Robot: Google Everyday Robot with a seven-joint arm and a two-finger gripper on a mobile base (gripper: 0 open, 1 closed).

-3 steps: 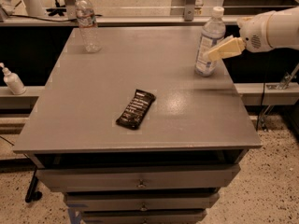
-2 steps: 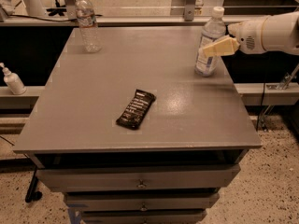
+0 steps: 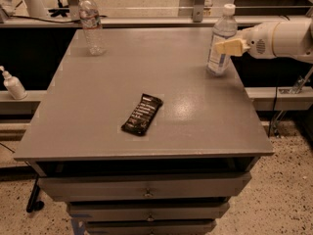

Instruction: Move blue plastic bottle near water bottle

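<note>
Gripper [image 3: 226, 47] at blue plastic bottle [image 3: 217, 63], far right corner of grey table [image 3: 205, 131].
Bottle upright; gripper reaches in from the right, at its mid-body. Cannot tell whether it grips. Water bottle [image 3: 91, 26] upright at far left corner, well apart. Dark snack bar [image 3: 142, 114] lies mid-table.

readable text: none legible | gripper [image 3: 221, 47]: at blue plastic bottle [image 3: 217, 61]
</note>
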